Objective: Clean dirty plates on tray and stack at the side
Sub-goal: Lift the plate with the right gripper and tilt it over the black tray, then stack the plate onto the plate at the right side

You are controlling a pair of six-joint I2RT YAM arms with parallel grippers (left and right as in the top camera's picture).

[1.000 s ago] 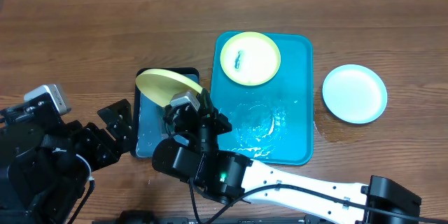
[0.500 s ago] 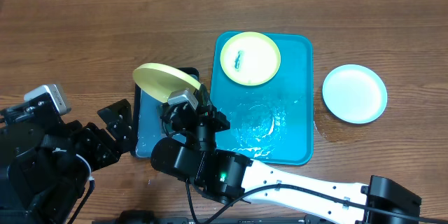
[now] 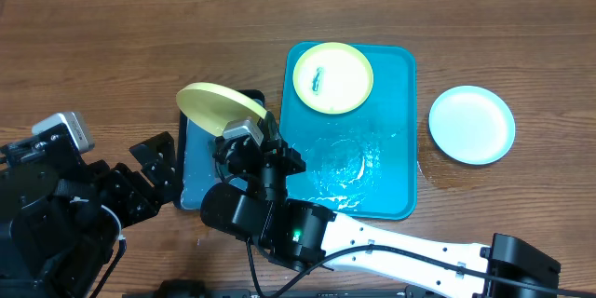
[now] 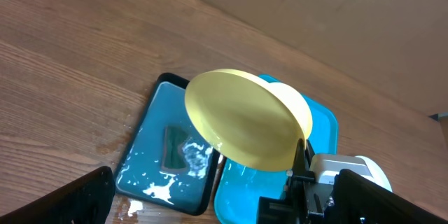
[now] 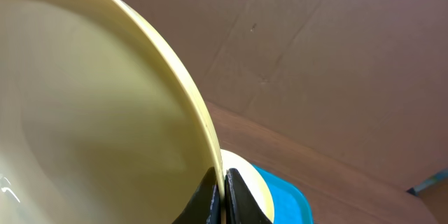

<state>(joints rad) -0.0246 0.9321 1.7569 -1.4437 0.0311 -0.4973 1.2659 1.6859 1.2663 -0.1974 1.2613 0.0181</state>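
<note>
Your right gripper [image 5: 222, 192] is clamped on the rim of the held plate [image 3: 216, 104]. In the right wrist view both fingers pinch the thin edge, with no gap showing.

The held plate is tilted steeply, its pale yellow underside facing up and toward the left wrist camera. The face is turned away; you cannot tell whether it is smeared.

It hangs over the far end of the small black-edged tray [image 3: 191, 172], clear of it. That tray's blue-grey mat is wet, with white flecks and a dark green pad near its middle in the left wrist view.

Your left gripper [image 3: 166, 169] is held high at the near left, beside the small black-edged tray. Its jaws stand wide apart with nothing between them.

The teal tray [image 3: 396, 149] lies just right of the small black-edged tray, the edges near or touching; you cannot tell which.

The lime-rimmed plate [image 3: 332, 76] lies flat in the far half of the teal tray, face up, with one dark smear left of centre.

The wet patch [image 3: 345, 163] glistens on the near half of the teal tray.

The teal-rimmed plate [image 3: 471, 124] lies flat on the table [image 3: 112, 47], right of the teal tray and apart from it. Its white centre shows no marks from overhead.
</note>
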